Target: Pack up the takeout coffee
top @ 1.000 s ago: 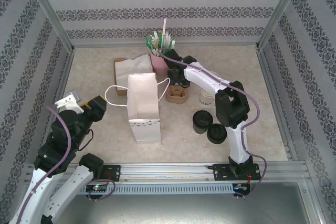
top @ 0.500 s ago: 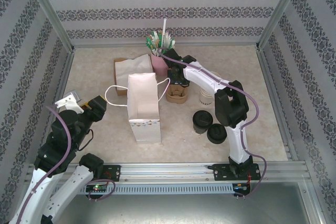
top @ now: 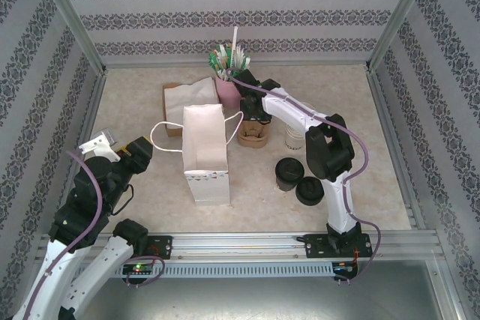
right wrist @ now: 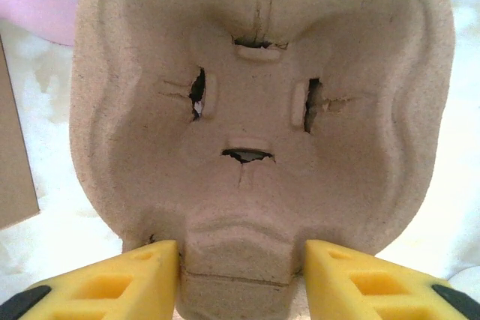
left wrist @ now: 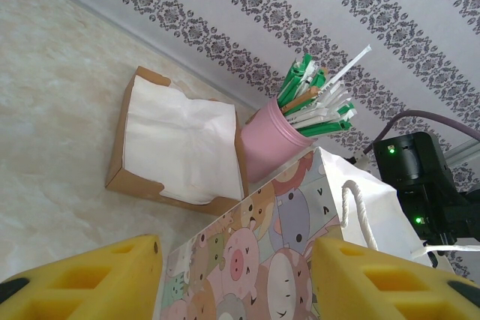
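The takeout coffee (top: 310, 190), a cup under a round black lid, stands on the table just in front of my right arm's base link. A white paper bag (top: 206, 154) stands upright and open at the centre; its cartoon-printed side (left wrist: 262, 252) faces the left wrist camera. My right gripper (top: 253, 119) reaches down over a brown pulp cup carrier (top: 253, 137). Its yellow fingers (right wrist: 146, 275) press on both sides of the carrier's near tab (right wrist: 240, 260). My left gripper (top: 124, 148) hovers at the left of the bag, open (left wrist: 236, 275), with nothing between its pads.
A squat pile of black lids (top: 288, 172) sits beside the coffee. A stack of lidless cream cups (top: 294, 137) stands behind it. A pink cup of stirrers and straws (top: 228, 80) and a brown napkin box (top: 184, 99) are at the back. Patterned walls enclose three sides.
My right gripper's fingers have closed a little further onto the carrier's tab. The left arm and the objects have not moved.
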### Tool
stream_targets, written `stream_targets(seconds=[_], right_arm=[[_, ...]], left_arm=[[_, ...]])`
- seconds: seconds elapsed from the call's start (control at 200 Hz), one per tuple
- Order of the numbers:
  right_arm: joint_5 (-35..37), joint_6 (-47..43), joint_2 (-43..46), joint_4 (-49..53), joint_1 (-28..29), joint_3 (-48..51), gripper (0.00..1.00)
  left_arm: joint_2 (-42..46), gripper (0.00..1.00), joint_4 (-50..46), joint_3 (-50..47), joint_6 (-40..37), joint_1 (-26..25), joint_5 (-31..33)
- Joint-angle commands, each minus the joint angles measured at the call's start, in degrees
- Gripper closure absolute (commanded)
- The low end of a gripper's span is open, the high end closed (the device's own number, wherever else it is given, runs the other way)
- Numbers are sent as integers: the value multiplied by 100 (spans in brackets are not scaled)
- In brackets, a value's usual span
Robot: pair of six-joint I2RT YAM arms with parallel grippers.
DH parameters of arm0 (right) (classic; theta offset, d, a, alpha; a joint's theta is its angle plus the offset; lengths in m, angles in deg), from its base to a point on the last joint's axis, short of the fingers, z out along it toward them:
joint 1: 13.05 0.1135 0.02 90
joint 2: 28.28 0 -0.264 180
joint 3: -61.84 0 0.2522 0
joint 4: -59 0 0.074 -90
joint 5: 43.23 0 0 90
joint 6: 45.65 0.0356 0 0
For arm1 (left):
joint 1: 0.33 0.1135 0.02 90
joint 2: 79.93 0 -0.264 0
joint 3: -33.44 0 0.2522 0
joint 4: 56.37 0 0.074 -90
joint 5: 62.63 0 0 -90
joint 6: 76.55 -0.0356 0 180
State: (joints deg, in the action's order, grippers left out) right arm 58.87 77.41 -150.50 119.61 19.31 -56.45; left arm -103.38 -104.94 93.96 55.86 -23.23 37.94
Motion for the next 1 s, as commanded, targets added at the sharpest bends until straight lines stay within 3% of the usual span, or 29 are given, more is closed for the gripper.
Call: stream_targets(seconds=[0.0,0.994], right_arm=[[48,70,-80,57,-31,-172,54],[-19,40,678,122,47,-130,59]], left_arm=[[-20,44,-40,78,-41,-62,-75],[-9,44,14,1,7,-64,-110]])
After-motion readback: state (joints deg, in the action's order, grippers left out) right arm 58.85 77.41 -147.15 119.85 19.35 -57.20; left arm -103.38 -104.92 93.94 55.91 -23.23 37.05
